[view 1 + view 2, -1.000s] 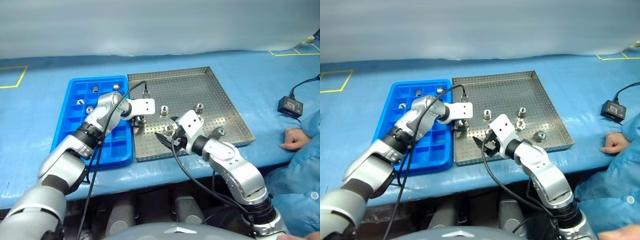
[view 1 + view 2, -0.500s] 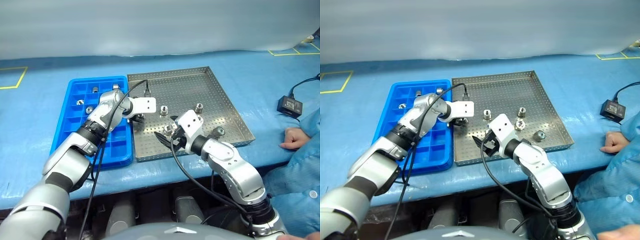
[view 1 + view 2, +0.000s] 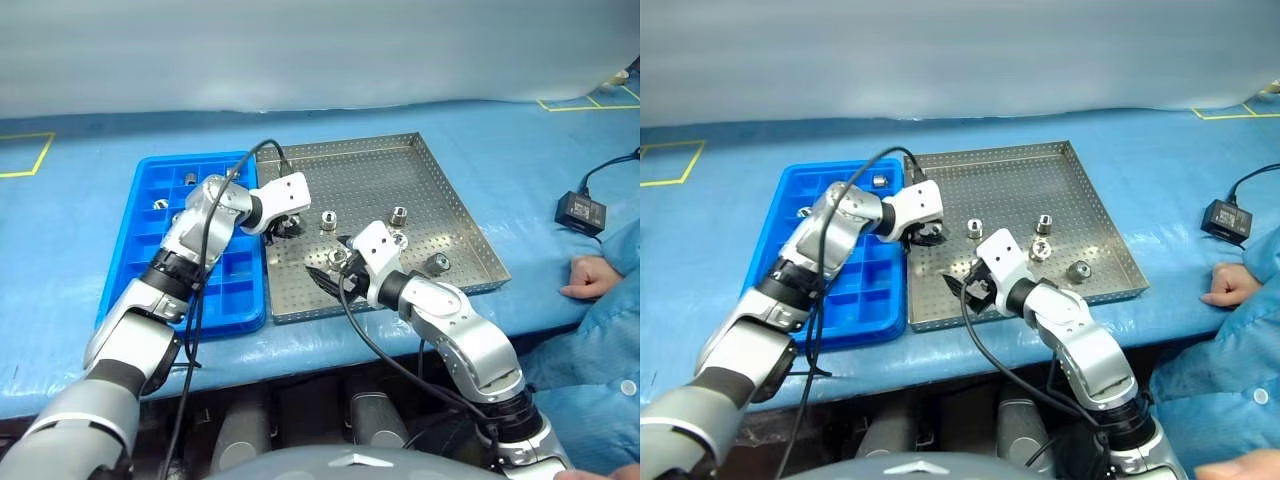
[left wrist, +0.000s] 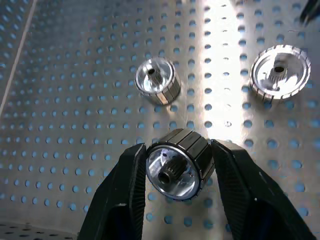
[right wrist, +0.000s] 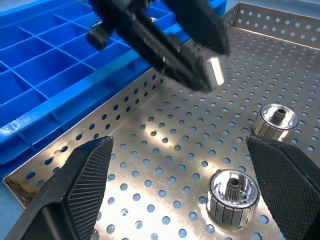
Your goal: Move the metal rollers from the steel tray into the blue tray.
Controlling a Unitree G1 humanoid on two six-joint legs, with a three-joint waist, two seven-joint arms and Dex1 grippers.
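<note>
Four metal rollers (image 3: 160, 204) lay in the blue tray (image 3: 130, 290). The left gripper (image 4: 176, 167) clamped a fifth above the steel tray (image 3: 455, 215); five remained. The right gripper (image 5: 175, 200) stood open.

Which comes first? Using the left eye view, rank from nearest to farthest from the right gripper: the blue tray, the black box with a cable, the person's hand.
1. blue tray: on the robot's left of the right gripper, beside the steel tray.
2. person's hand: at the table's right edge.
3. black box: beyond the hand, farther back on the right.
</note>
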